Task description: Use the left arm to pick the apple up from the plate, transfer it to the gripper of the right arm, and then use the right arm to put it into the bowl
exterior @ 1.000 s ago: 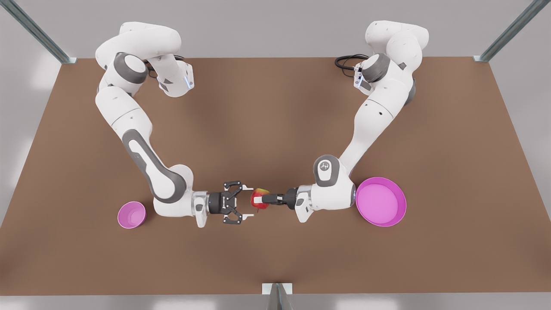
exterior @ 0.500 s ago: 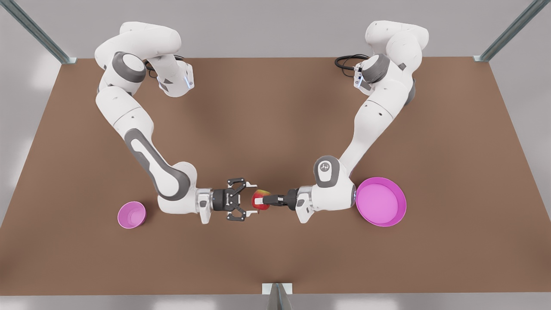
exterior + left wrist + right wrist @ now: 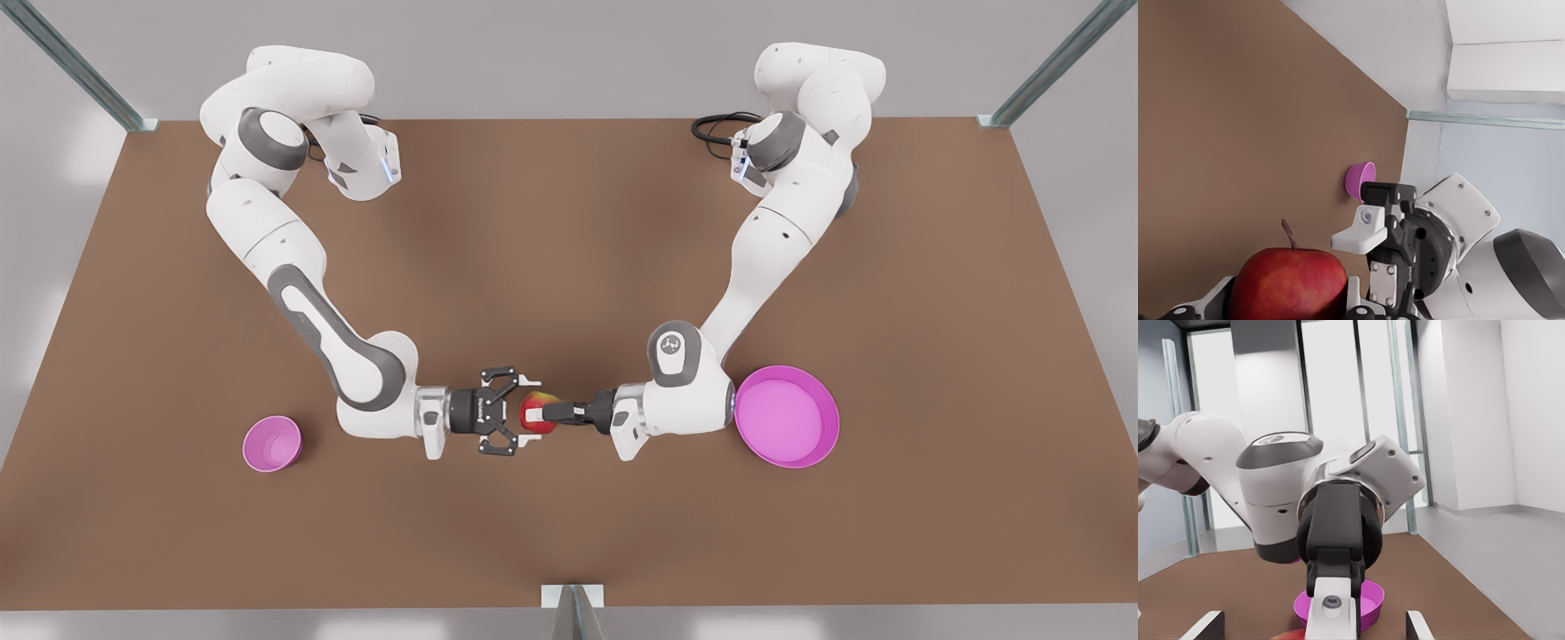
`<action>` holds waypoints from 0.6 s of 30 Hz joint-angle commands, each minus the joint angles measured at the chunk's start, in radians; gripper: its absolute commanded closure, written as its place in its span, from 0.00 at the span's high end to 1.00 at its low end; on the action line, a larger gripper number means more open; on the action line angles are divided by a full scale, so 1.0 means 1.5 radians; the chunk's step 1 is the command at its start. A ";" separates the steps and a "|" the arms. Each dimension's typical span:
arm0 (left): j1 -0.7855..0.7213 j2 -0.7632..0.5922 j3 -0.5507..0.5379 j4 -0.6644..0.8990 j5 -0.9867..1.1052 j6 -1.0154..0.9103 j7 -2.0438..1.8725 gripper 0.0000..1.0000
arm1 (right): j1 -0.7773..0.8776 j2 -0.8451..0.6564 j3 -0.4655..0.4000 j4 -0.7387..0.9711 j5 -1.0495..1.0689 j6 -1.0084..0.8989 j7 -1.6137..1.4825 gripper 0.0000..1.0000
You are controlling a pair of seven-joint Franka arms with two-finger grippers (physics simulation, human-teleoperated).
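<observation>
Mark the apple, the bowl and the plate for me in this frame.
apple [image 3: 536, 414]: front view, on its red skin between the two grippers.
bowl [image 3: 272, 444]: front view, on its pink inner wall.
plate [image 3: 787, 417]: front view, on its bare pink floor.

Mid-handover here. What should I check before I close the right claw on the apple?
1. Left claw gripping the apple: ok.
2. Right claw open: ok, fingertips spread wide in the right wrist view.
3. Right claw lined up facing the left claw: ok.
4. Apple deep enough between the right claw's fingers: cannot tell; the tips reach about its middle.
5. Bowl upright and empty: ok.
</observation>
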 commanded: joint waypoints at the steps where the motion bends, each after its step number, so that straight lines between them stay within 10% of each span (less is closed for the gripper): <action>1: 0.000 -0.002 0.000 0.001 -0.009 -0.003 0.028 0.69 | 0.001 -0.001 0.000 0.000 0.000 0.008 -0.008 1.00; 18: -0.003 -0.003 -0.002 0.000 -0.009 0.009 0.027 0.69 | 0.015 0.016 -0.002 0.002 -0.003 0.032 -0.008 1.00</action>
